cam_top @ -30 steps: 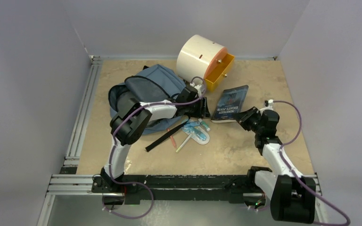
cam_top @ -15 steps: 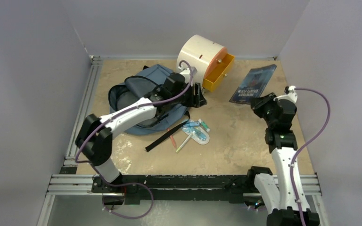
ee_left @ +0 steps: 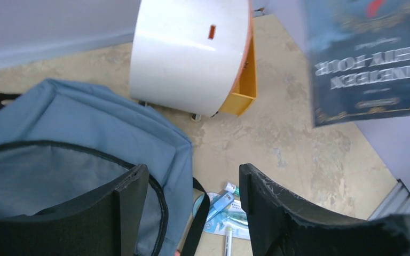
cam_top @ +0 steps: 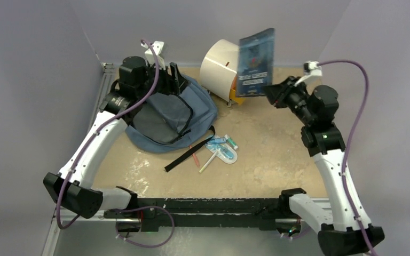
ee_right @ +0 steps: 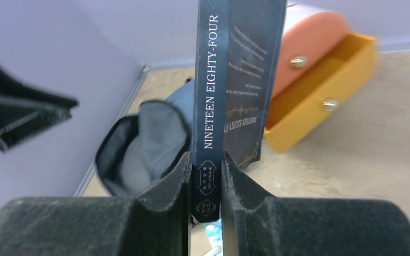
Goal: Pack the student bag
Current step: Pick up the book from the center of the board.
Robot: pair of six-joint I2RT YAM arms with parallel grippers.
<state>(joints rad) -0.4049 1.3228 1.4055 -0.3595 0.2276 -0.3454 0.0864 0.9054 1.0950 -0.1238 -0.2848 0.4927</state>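
I count one slate-blue fabric backpack (cam_top: pixel 165 114), one cream cylindrical cabinet (cam_top: pixel 216 66) with an orange drawer (ee_right: pixel 320 106), one dark blue paperback book (cam_top: pixel 255 61) and one loose black strap (cam_top: pixel 184 157). The small group of pens and markers (cam_top: pixel 221 149) lies loosely on the table.

The backpack lies on the tan table, left of the cabinet, its mouth gaping. My left gripper (ee_left: pixel 192 170) sits over the backpack's far rim with its fingers spread and nothing between them. My right gripper (ee_right: pixel 205 157) is clamped on the book's spine, holding it upright in the air.

From above, the book covers most of the drawer. The right wrist view is blurred at its edges.

A second ago my right gripper already held the book beside the drawer, and my left arm reached across the backpack toward the cabinet, its fingers closer together.
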